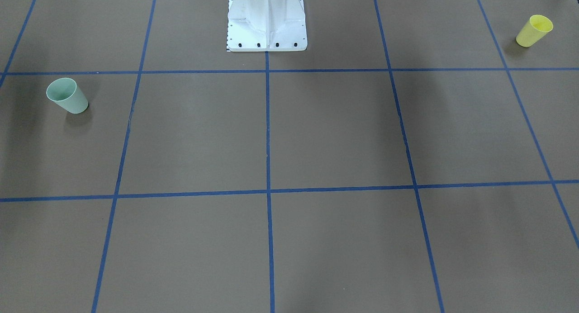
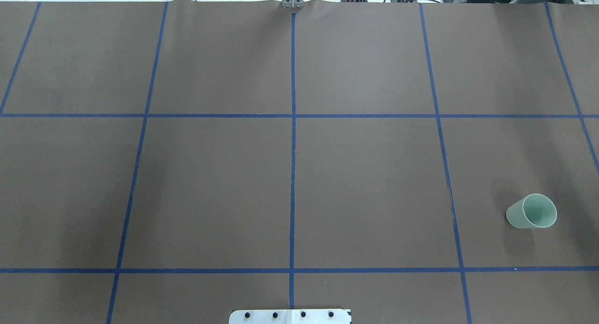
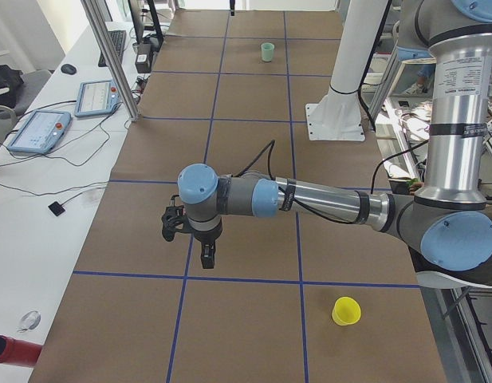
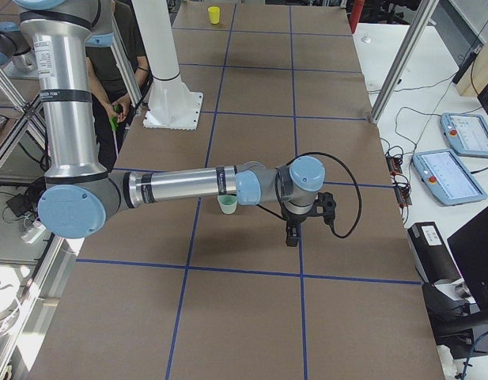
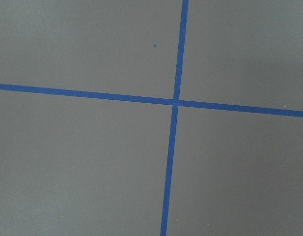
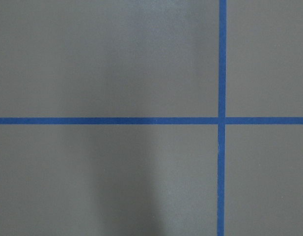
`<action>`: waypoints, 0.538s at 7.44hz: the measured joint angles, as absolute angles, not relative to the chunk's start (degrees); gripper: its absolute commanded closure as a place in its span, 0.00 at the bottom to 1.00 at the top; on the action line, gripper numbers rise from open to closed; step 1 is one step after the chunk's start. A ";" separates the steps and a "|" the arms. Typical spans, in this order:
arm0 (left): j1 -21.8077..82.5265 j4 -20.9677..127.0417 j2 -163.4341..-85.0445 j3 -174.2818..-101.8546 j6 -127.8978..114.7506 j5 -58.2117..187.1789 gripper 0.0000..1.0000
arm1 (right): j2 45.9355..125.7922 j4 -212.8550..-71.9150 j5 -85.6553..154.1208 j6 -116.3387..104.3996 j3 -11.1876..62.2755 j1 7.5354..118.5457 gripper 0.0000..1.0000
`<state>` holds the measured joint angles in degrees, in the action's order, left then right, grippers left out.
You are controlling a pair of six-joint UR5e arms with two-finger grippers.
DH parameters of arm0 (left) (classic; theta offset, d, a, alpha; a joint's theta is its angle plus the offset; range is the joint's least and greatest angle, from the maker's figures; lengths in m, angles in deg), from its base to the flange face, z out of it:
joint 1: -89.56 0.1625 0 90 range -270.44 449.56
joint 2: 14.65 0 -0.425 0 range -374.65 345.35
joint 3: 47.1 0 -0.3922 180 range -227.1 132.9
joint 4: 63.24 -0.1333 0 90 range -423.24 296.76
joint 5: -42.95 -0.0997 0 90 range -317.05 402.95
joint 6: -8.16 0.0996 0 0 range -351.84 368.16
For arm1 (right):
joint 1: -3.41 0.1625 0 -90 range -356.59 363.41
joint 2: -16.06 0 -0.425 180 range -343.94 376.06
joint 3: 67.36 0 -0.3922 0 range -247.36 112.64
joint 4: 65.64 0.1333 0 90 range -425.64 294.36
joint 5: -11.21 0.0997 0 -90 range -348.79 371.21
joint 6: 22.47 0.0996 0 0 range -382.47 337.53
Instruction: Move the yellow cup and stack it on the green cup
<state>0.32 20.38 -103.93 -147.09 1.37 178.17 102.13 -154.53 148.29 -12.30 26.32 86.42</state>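
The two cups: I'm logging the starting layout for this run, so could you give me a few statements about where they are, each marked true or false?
1. The yellow cup is already stacked on the green cup. False: they stand far apart.
2. Both cups stand upright, mouths up. True.
3. The green cup is on the robot's left side. False: it is on the robot's right, and the yellow cup is on its left.
4. The overhead view shows only the green cup. True.
5. Neither wrist view shows a cup. True.

The brown table [image 1: 339, 132], gridded with blue tape [image 1: 268, 123], bears the green cup [image 1: 68, 96] and yellow cup [image 1: 534, 30], well apart.
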 measured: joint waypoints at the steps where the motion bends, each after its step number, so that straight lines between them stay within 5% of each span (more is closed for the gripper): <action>1: 1.32 20.40 -103.75 -147.58 -4.57 178.06 0.00 | 102.11 -153.80 148.41 -12.30 26.29 86.40 0.00; 4: 8.30 24.76 -103.33 -147.90 -34.40 174.43 0.00 | 102.10 -153.17 148.48 -12.36 26.17 85.82 0.00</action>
